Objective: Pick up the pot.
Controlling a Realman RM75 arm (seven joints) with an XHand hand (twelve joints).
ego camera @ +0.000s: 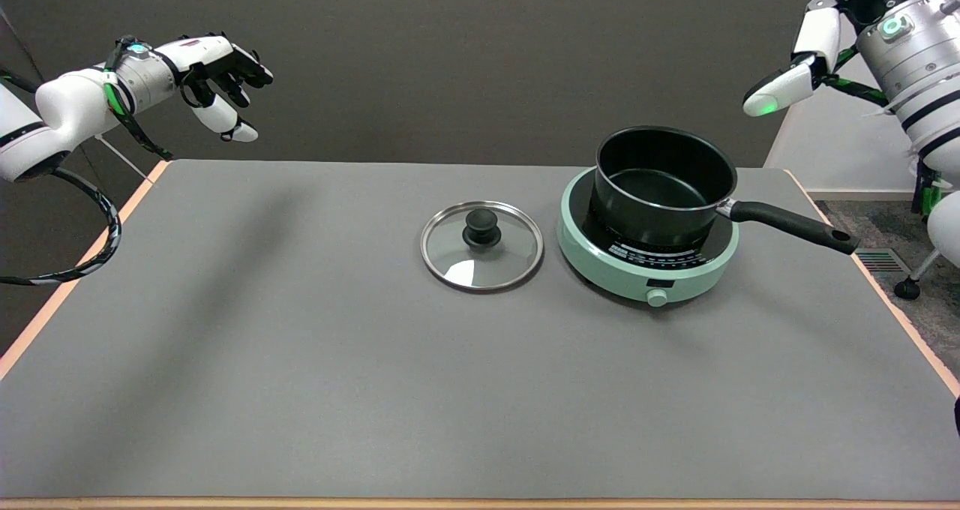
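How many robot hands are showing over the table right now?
2. One robot hand hangs in the air at the upper left, above the table's far corner. The other robot hand is at the upper right, above the pot's handle, partly cut off by the frame.

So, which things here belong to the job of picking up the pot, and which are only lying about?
Belong to the job:
- pot, standing on the hotplate, handle toward the right
- right hand, in the air, apart from the pot

Only lying about:
- glass lid
- green hotplate
- idle left hand
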